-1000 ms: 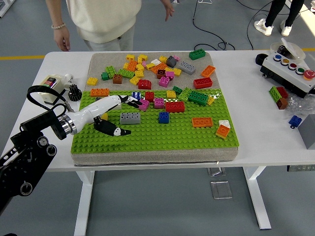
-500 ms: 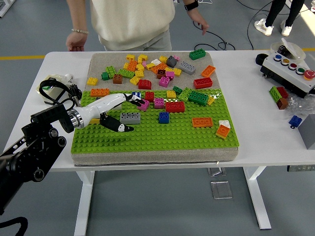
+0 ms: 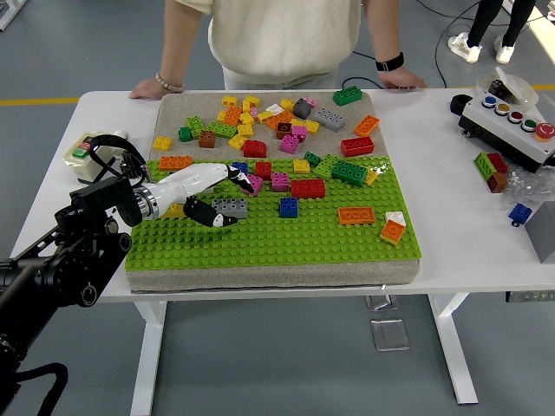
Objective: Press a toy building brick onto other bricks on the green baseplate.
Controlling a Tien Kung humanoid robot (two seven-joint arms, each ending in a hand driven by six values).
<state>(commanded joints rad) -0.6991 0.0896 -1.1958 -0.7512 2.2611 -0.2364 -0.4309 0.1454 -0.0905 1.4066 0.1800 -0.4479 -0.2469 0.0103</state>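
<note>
Left of frame centre, the left robot hand (image 3: 227, 196) hangs spread and empty over the green baseplate (image 3: 260, 238), beside a grey brick (image 3: 231, 206).

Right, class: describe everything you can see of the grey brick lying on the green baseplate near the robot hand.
The grey brick is a low rectangular block of what looks like plastic, with two rows of studs on top, lying flat and stud-side up on the left part of the green baseplate. Its long side runs left to right. The left robot hand reaches over it, dark thumb at its front-left edge and white fingers just behind; whether they touch it cannot be told.
</note>
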